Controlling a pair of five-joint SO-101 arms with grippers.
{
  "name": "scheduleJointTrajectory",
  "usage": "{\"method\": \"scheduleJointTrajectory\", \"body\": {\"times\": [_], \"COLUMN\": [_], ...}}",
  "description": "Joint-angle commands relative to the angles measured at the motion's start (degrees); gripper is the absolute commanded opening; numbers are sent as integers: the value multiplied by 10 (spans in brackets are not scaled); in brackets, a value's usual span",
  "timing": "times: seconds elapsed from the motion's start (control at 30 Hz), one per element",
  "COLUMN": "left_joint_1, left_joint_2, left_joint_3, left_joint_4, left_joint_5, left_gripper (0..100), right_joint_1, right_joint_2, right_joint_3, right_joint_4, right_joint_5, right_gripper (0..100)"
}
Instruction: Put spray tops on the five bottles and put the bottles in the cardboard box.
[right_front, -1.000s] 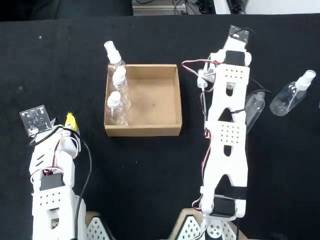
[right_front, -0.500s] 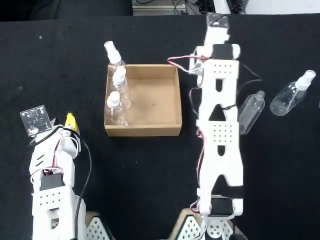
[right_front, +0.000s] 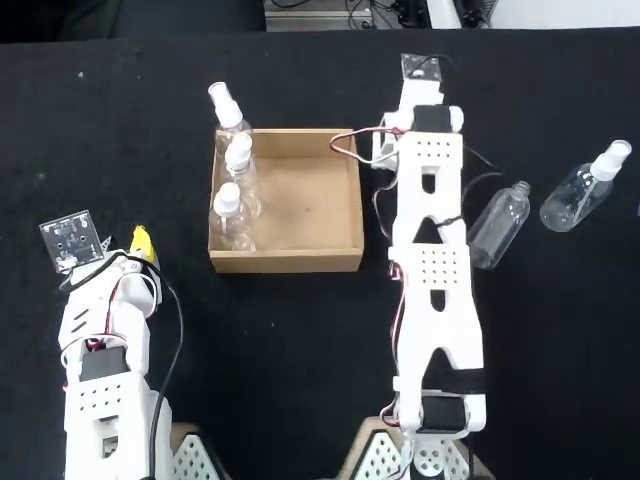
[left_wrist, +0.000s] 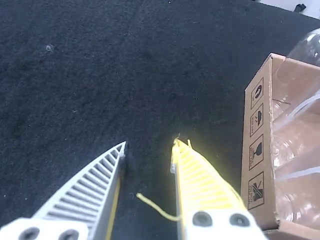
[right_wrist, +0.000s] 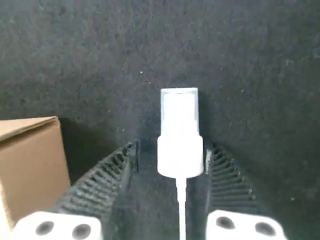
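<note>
Right arm (right_front: 432, 250) swings sideways over the last second, away from the uncapped bottle (right_front: 497, 225) and toward the cardboard box (right_front: 357, 200).

- Start: the arm lies across the bottle and covers much of it; the box is well off to the inner side of the right gripper (right_wrist: 170, 147).
- Half a second on: the arm is clear of the bottle, which shows whole on the gripper's outer side.
- Now: the arm is a little closer still. The box's far corner is just beside the gripper and the bottle lies apart from it, outward and back toward the base.

The spray top (right_wrist: 179, 145) between the jaws is not yet gripped.
</note>
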Motion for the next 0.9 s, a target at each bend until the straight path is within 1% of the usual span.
{"method": "scheduleJointTrajectory", "body": {"times": [0.0, 0.07, 0.17, 0.33, 0.5, 0.7, 0.8, 0.87], "left_joint_1": [-5, -5, -5, -5, -5, -5, -5, -5], "left_joint_2": [-10, -10, -10, -10, -10, -10, -10, -10], "left_joint_3": [-7, -7, -7, -7, -7, -7, -7, -7], "left_joint_4": [-14, -14, -14, -14, -14, -14, -14, -14], "left_joint_5": [-6, -6, -6, -6, -6, -6, -6, -6], "left_gripper": [130, 130, 130, 130, 130, 130, 130, 130], "right_joint_1": [17, 23, 40, 70, 99, 139, 159, 170], "right_joint_2": [-7, -3, -7, -43, -84, -155, -221, -289], "right_joint_3": [-5, -6, -11, -11, -11, 0, 52, 130], "right_joint_4": [-10, -6, 22, 58, 69, 76, 76, 76], "right_joint_5": [51, 77, 75, 84, 152, 160, 159, 159], "right_gripper": [80, 8, 31, 31, 31, 31, 31, 31]}}
